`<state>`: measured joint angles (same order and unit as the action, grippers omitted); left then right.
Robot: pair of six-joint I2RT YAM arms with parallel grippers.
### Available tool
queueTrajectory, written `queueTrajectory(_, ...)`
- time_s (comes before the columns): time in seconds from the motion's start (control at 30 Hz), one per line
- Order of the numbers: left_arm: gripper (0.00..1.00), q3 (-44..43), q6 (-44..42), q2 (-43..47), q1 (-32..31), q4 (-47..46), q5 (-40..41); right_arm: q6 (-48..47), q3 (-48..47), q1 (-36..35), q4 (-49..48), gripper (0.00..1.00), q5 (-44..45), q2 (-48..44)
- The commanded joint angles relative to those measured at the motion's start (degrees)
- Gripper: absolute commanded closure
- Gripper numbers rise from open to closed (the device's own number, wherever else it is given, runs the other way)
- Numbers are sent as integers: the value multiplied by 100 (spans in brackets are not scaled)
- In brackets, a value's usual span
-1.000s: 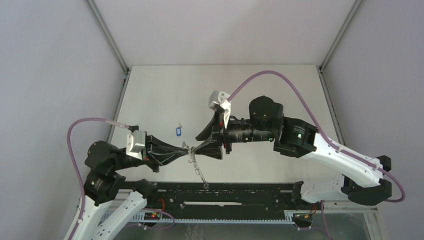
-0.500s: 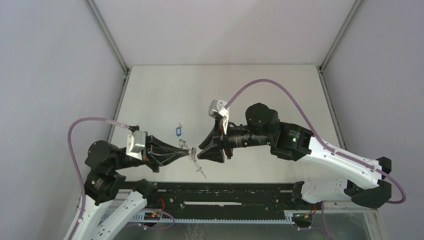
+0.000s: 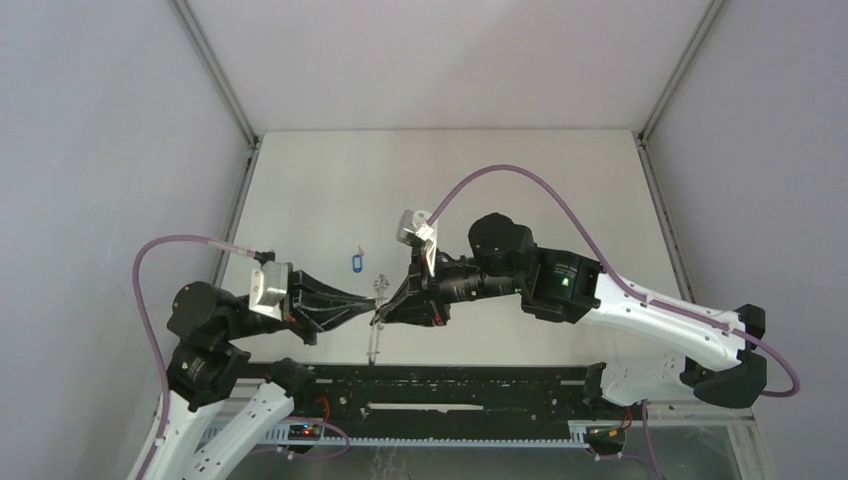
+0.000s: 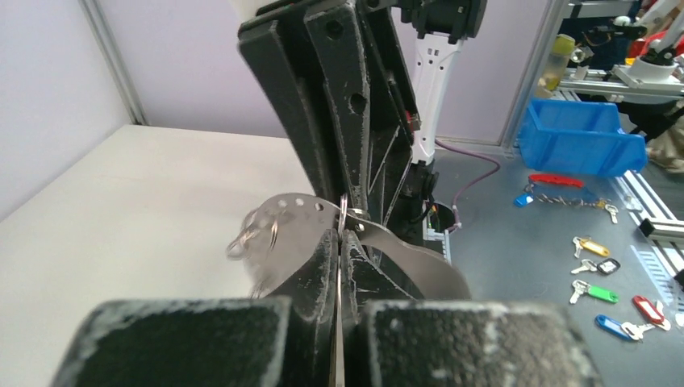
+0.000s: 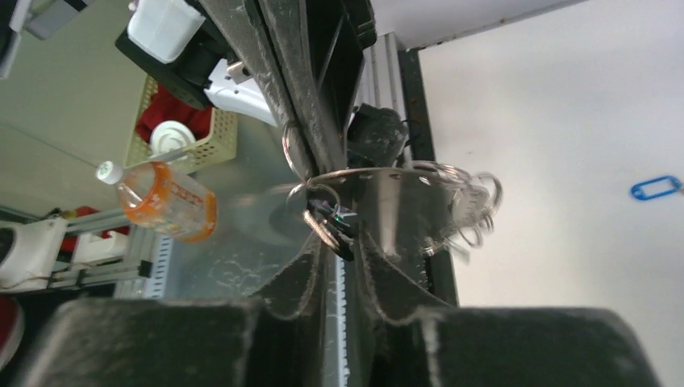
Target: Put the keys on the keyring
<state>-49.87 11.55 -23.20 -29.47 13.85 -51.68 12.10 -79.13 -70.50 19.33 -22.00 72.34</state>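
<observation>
The keyring (image 3: 374, 338) is a thin grey metal piece with a row of small rings, held in the air between both grippers, its loose part hanging straight down. My left gripper (image 3: 366, 309) is shut on it; in the left wrist view (image 4: 339, 242) the jaws pinch its thin edge (image 4: 290, 219). My right gripper (image 3: 388, 311) faces the left one, tip to tip. In the right wrist view (image 5: 337, 256) its nearly closed jaws close on a small metal ring of the keyring (image 5: 387, 189). The blue-headed key (image 3: 357, 261) lies on the table (image 5: 655, 189).
A black rail (image 3: 450, 385) runs along the table's near edge, just below the hanging keyring. Grey walls enclose the white table (image 3: 520, 190). Off the table are a blue bin (image 4: 581, 137), several tagged keys (image 4: 601, 278) and an orange bottle (image 5: 165, 197).
My right arm has moved left and down, closing onto the left gripper. The keyring's hanging part has swung from slanting right to straight down. The left arm has barely moved.
</observation>
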Motion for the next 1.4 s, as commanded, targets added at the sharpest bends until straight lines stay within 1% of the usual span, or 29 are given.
queueTrajectory(0.0,100,-230,-14,-12,3,-239,-4,29,-8,-44,-395,88,14,-136)
queueTrajectory(0.07,100,-225,-23,2,3,-218,-9,-49,-9,-51,-382,97,149,-238)
queueTrajectory(0.1,100,-218,-36,-1,3,-204,-2,-90,-14,-58,-370,100,224,-290)
queueTrajectory(0.23,100,-179,-31,-25,3,-193,-19,-133,-12,-47,-446,100,212,-395)
queueTrajectory(0.47,100,-160,-37,-65,4,-185,-130,-114,-160,-38,-389,100,7,-273)
queueTrajectory(0.8,100,-178,-91,-29,3,-147,-235,-120,-594,80,178,100,93,-18)
queueTrajectory(0.83,100,-189,-77,-35,3,-136,-186,-118,-628,80,259,96,119,2)
queueTrajectory(0.87,100,-196,-74,-34,3,-138,-119,-108,-645,80,323,83,189,-3)
queueTrajectory(0.9,100,-206,-74,-29,3,-143,-6,-103,-628,76,354,75,305,-57)
queueTrajectory(0.93,100,-228,-74,-32,3,-131,166,-101,-597,73,376,64,433,-126)
queueTrajectory(0.97,100,-250,-82,-40,3,-110,348,-109,-550,67,384,48,619,-217)
queueTrajectory(1.0,100,-270,-83,-58,3,-96,565,-130,-497,57,377,40,797,-324)
queueTrajectory(1.07,100,-291,-83,-76,3,-84,940,-214,-405,-18,380,27,1193,-516)
queueTrajectory(1.13,100,-287,-78,-75,3,-119,1148,-301,-304,-115,395,16,1571,-665)
queueTrajectory(1.17,100,-271,-64,-79,3,-166,1226,-359,-237,-192,402,6,1743,-719)
queueTrajectory(1.2,100,-268,-57,-67,3,-190,1328,-422,-144,-291,405,1,1941,-755)
queueTrajectory(1.37,100,-320,-211,-79,3,-140,2262,-692,29,-966,434,0,3623,-669)
